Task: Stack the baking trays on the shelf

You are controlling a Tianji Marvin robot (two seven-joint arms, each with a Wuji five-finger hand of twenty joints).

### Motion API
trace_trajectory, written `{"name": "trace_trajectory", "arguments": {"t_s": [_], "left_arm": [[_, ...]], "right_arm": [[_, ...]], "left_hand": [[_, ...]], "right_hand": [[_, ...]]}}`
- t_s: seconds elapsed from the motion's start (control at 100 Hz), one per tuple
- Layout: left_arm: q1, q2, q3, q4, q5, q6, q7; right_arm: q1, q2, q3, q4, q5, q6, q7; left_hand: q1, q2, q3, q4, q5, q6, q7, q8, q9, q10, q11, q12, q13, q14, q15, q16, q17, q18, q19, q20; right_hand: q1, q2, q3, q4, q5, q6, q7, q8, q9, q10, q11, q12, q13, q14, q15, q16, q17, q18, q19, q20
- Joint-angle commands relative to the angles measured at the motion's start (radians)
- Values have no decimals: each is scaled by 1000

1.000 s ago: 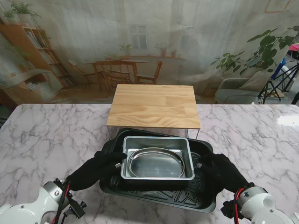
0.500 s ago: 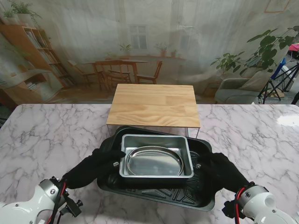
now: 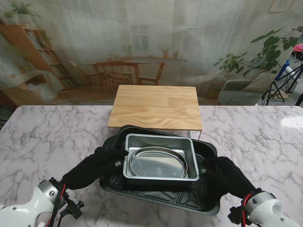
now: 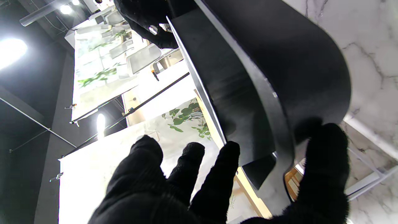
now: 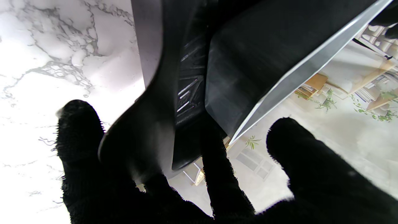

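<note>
The tray stack (image 3: 161,170) is being gripped by both hands (image 3: 97,165) (image 3: 225,172) (level lifting is advised) toward the shelf (image 3: 156,108).

Shelf (image 3: 156,108) legs mostly hidden behind black tray (image 3: 156,197); both arms cut off at frame btm

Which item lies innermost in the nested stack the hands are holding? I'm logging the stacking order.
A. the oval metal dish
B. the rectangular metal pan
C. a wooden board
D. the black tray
A: the oval metal dish lies inside the rectangular metal pan, which sits in the black tray.
</note>
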Motion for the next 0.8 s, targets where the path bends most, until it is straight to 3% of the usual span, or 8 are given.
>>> {"name": "trace_trajectory", "arguments": {"t_s": [0.0, 0.19, 0.79], "left_arm": [[-5, -20, 91, -111, -43, -60, -70], [-23, -19, 99, -110, -48, -61, -73], [-128, -23, 142, -75, -53, -41, -58]], "right_arm": [[-5, -11, -86, -210, 43, -113, 69], [-17, -13, -59, -213, 51, -151, 64], [43, -21, -9, -215, 124, -178, 55]], "left_hand": [[45, 8, -11, 28, 24, 2, 9, 11, 25, -58, 6, -1, 590, -276, 1036, 44, 89, -539, 69, -25], [45, 8, -12, 28, 24, 3, 8, 11, 24, -59, 6, -1, 591, -277, 1036, 44, 90, -538, 68, -26], [62, -2, -6, 31, 26, -1, 14, 36, 31, -63, 7, -2, 602, -281, 1036, 44, 99, -543, 70, -28]], "right_hand": [[19, -22, 22, -20, 30, 21, -9, -9, 143, -288, 438, 95, 272, -438, 140, -4, 27, -230, 41, -8], [18, -22, 22, -20, 32, 21, -10, -9, 146, -286, 437, 95, 275, -437, 140, -4, 29, -229, 41, -8], [21, -22, 20, -20, 45, 24, -17, -9, 157, -284, 432, 94, 285, -437, 139, -6, 32, -228, 41, -10]]}}
